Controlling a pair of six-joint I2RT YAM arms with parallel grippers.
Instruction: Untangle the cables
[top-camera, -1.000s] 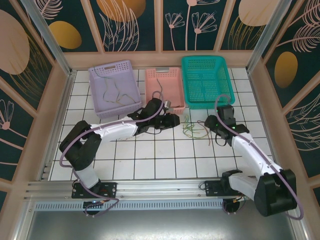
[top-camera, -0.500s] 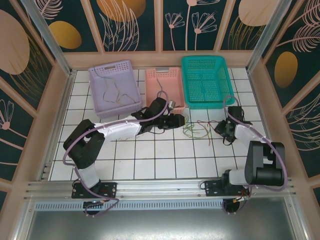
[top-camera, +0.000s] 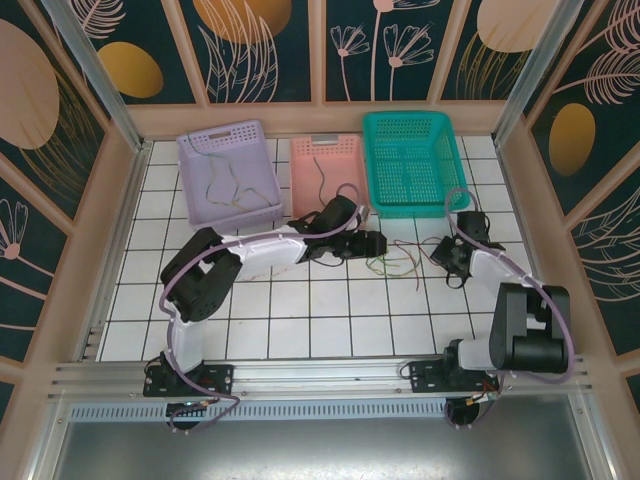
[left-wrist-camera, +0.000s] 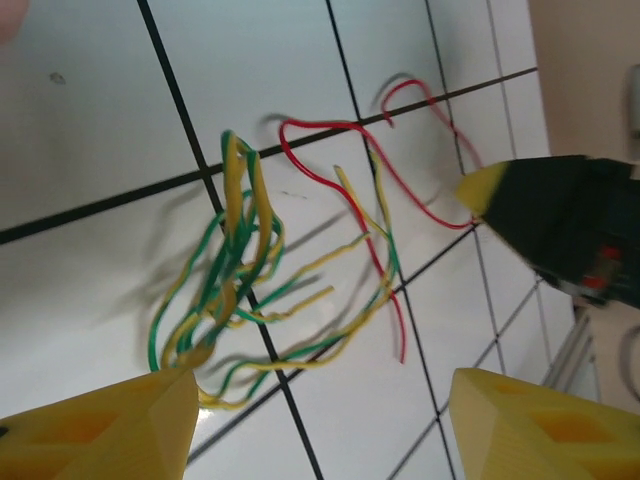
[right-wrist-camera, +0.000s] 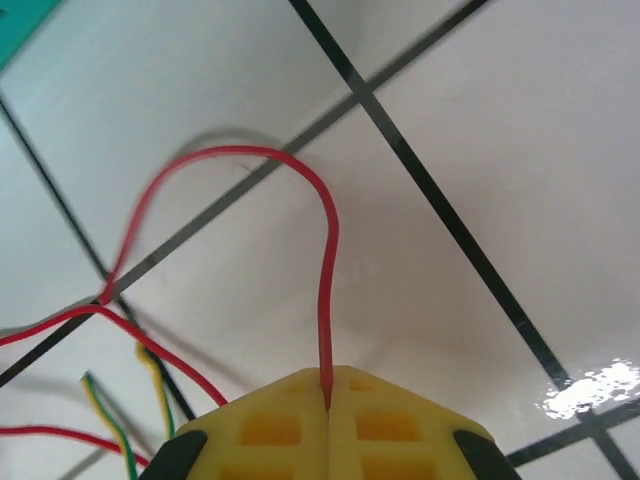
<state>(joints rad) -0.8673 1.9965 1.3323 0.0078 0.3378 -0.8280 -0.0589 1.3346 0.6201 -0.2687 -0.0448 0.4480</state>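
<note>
You had one thin red cable (right-wrist-camera: 327, 300) and one loose tangle of thin yellow-and-green cables (left-wrist-camera: 245, 270) lying on the white tiled desk (top-camera: 300, 310); I could not count the tangle's strands. The tangle lay just ahead of your left gripper (left-wrist-camera: 320, 430), in line with the gap of its spread jaws. Your right gripper (right-wrist-camera: 328, 385) had its jaws pressed together partway along the red cable, and that cable ran crosswise from there toward the tangle.

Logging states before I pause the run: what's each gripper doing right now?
Left gripper: open, holding nothing, facing the yellow-green cable tangle.
Right gripper: closed on the red cable.
</note>
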